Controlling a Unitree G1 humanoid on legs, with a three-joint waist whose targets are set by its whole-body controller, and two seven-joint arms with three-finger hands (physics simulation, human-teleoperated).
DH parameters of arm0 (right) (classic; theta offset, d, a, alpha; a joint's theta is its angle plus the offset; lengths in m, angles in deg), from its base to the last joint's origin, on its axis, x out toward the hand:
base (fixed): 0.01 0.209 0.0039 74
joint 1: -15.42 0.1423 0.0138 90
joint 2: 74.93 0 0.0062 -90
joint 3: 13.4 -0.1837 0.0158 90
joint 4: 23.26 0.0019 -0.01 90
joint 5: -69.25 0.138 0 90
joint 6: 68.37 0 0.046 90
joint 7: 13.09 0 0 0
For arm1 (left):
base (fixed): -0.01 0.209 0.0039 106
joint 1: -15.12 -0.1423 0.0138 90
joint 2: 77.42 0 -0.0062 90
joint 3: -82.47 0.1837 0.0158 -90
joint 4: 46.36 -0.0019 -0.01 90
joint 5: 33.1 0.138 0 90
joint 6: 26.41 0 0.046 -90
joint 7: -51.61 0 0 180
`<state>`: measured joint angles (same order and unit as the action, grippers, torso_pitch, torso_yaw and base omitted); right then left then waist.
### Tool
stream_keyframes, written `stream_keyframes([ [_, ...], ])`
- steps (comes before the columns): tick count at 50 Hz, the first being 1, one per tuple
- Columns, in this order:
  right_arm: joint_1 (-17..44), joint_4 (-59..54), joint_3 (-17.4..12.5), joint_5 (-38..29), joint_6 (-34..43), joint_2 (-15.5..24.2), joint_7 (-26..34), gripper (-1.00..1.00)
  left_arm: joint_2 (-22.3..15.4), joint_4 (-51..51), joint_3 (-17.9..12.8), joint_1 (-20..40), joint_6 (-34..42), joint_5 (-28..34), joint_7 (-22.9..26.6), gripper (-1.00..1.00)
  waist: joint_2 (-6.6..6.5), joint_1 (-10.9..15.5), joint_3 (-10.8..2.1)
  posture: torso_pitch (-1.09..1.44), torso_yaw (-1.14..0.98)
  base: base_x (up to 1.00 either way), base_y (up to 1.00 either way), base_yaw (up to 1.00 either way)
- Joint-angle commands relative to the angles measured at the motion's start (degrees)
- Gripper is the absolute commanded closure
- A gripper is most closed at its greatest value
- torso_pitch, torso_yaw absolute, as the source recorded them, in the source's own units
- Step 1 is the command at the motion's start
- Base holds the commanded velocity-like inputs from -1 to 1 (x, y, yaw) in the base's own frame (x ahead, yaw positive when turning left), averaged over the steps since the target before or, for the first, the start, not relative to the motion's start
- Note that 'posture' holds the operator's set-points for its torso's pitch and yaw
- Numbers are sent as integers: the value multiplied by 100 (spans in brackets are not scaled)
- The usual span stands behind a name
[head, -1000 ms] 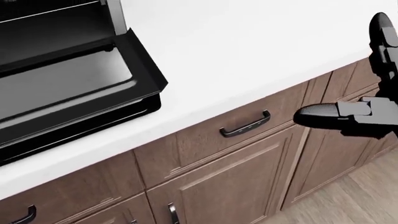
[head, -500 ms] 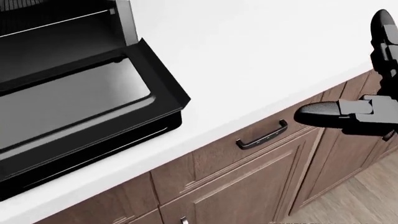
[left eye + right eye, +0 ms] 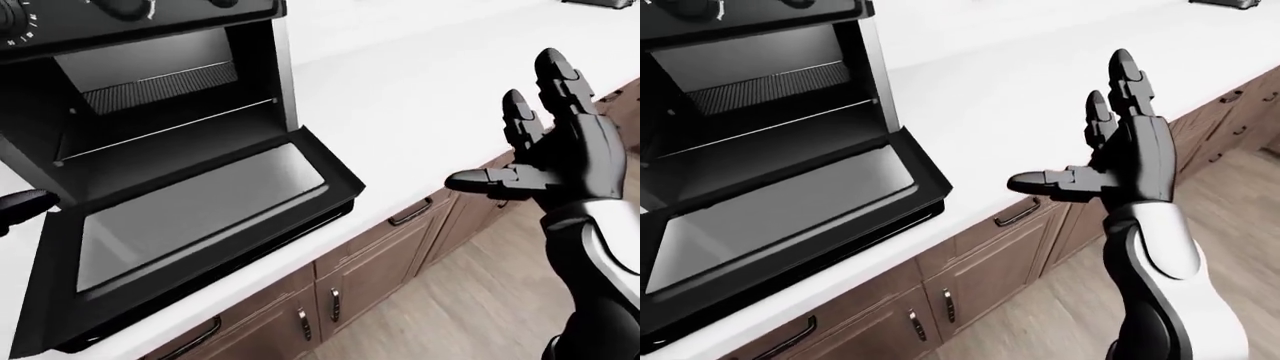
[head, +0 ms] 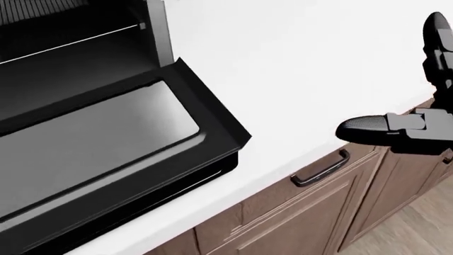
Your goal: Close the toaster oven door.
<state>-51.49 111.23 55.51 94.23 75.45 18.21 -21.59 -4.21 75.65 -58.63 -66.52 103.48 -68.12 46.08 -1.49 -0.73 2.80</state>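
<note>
A black toaster oven [image 3: 150, 112] stands on the white counter at the left of the left-eye view. Its door [image 3: 200, 217] hangs open and lies flat, showing a grey glass pane; it also shows in the head view [image 4: 106, 149]. A wire rack sits inside the cavity. My right hand [image 3: 505, 139] is open with fingers spread, raised in the air to the right of the door and apart from it. A dark tip of my left hand [image 3: 22, 206] shows at the left edge, beside the door's hinge side; its fingers are hidden.
The white counter [image 3: 420, 90] runs to the right of the oven. Below it are brown wooden cabinets and drawers with dark handles [image 3: 410, 214]. A wooden floor [image 3: 470, 300] lies at the lower right. A small dark object [image 3: 600, 2] sits far off at the top right.
The whole head view has shifted: the oven and its door slide right and down and grow larger, so the camera has moved closer. The right hand keeps its place and stays open.
</note>
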Motion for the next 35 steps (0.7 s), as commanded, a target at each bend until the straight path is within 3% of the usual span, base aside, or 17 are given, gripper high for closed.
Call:
stream_keyframes([
  [1,122,95,9,21,-155,34,12,-100,-137,98,-84,79,-141,-7,-24,-100,-35,4,-57,0,0,10,16,0],
  [3,191,39,-67,119,-136,-44,-77,-100,-151,99,-94,78,-139,-20,-30,-100,-372,-31,-118,0,0,2,6,0],
  [5,210,-6,-105,246,-119,-7,-155,-100,-160,97,-97,79,-136,-29,-37,-100,-227,3,-18,0,0,0,0,0],
  [10,396,-203,-264,778,-120,44,-697,-100,-199,97,-119,90,-108,-61,-56,-100,136,18,23,0,0,0,0,0],
  [11,398,-274,-203,608,-194,111,-935,-100,-206,95,-125,90,-107,-65,-57,-100,62,55,-7,0,0,0,0,0],
  [14,202,-408,-126,478,-645,185,-906,-100,-221,109,-152,83,-91,-94,-64,-100,82,61,-62,0,0,0,0,0],
  [16,242,-369,-239,704,-483,171,-936,-100,-225,111,-170,73,-90,-104,-58,-100,86,68,-75,0,0,0,0,0],
  [22,180,-500,-129,442,-824,281,-900,-100,-237,103,-180,59,-101,-89,-39,-100,58,73,-98,0,0,0,0,0],
  [25,203,-411,-391,1114,-605,151,-921,-100,-222,103,-173,54,-110,-67,-26,-100,48,72,-107,0,0,0,0,0],
  [29,106,-401,-358,1278,-664,343,-983,-100,-225,104,-189,52,-105,-52,-9,-100,50,77,-95,0,0,0,0,0],
  [30,75,-373,-319,1245,-713,367,-979,-100,-223,102,-188,52,-106,-48,-6,-100,31,96,-193,0,0,0,0,16],
  [35,44,-321,-245,1105,-760,398,-915,-100,-221,110,-181,62,-95,-51,-10,-100,93,181,-71,0,0,0,0,92],
])
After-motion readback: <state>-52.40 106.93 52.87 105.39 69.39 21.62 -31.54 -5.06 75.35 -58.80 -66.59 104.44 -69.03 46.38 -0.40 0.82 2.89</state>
